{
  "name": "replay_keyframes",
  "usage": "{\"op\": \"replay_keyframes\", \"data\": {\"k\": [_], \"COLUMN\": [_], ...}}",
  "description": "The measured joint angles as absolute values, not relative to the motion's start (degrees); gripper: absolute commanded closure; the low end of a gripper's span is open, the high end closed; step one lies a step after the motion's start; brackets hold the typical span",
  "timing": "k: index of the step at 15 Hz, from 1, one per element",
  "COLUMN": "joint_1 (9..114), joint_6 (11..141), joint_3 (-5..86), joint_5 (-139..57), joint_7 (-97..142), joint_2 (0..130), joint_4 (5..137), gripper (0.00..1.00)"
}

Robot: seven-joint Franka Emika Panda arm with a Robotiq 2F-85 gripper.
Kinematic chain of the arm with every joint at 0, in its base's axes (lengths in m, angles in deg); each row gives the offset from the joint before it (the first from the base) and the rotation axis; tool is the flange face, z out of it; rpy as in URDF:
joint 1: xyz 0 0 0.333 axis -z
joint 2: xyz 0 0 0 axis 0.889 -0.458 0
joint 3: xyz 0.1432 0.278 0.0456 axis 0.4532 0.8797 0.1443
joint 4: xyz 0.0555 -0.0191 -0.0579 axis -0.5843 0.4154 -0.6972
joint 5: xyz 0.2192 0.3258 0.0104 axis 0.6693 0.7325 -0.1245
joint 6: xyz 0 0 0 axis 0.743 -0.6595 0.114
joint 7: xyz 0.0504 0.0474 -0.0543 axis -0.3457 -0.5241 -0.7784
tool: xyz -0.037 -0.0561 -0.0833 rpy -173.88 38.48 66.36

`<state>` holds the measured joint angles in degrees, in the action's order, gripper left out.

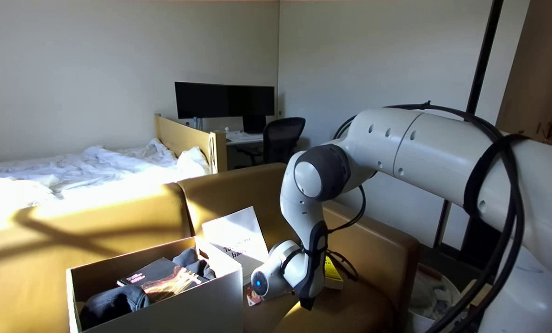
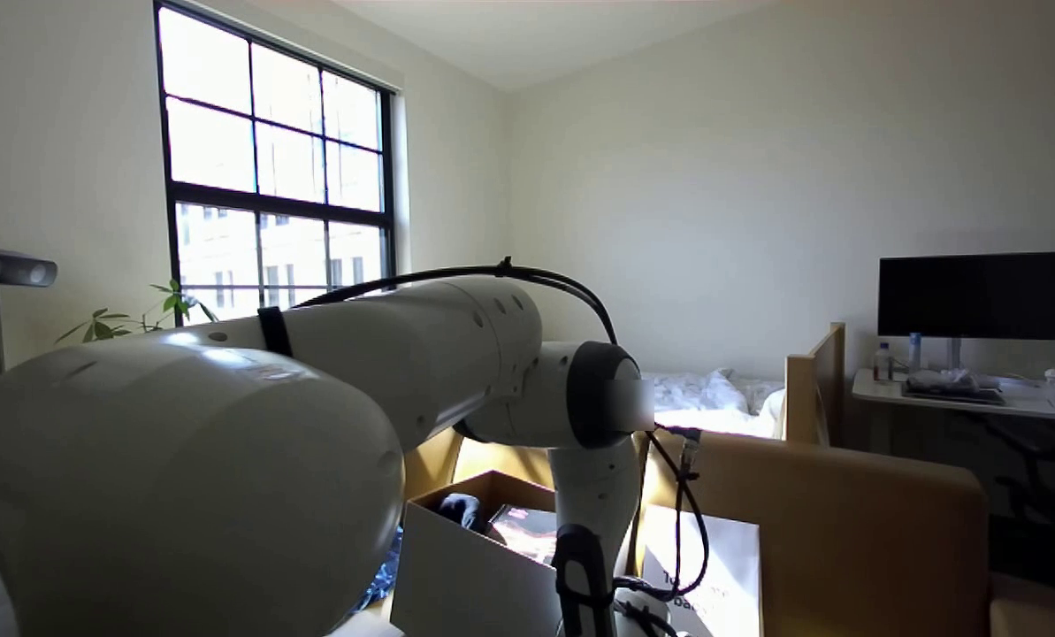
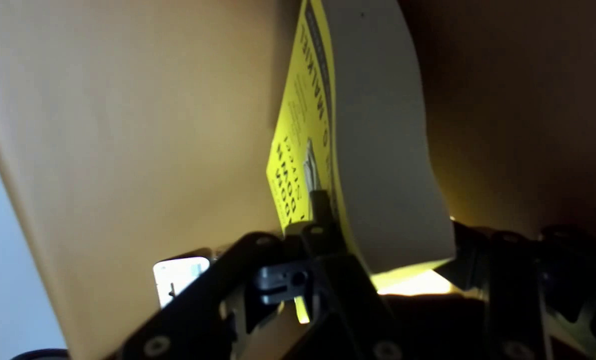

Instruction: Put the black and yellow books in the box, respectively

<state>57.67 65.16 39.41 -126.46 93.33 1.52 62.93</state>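
The yellow book (image 3: 293, 120) stands tilted on the sofa, its printed cover facing left in the wrist view and a grey side bowed between my jaws. My gripper (image 3: 390, 222) has its left finger (image 3: 322, 207) against the yellow cover; the right finger (image 3: 470, 255) meets the grey side's lower corner. Whether both press on the book I cannot tell. An exterior view shows part of the yellow book (image 1: 333, 275) behind the wrist. The box (image 1: 201, 303), white outside and brown inside, holds the black book (image 1: 160, 275), which lies on dark cloth items.
A white printed panel (image 1: 238, 240) stands upright beside the box; whether it belongs to it is unclear. A small red card (image 1: 252, 296) lies near the wrist. The sofa's armrest (image 1: 373, 226) rises behind the yellow book. Loose cables (image 1: 363, 208) hang from the arm.
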Motion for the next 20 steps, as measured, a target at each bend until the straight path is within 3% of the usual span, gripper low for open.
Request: {"op": "replay_keyframes", "data": {"k": [9, 19, 20], "joint_1": [48.69, 52.21, 52.05], "joint_6": [37.0, 34.17, 32.17], "joint_3": [42.29, 48.27, 49.16], "joint_5": [-126.28, -136.9, -136.9], "joint_7": [118.77, 100.41, 100.08], "joint_2": [12.32, 39.63, 42.26], "joint_4": [85.67, 110.58, 113.0], "gripper": [0.88, 0.88, 0.63]}}
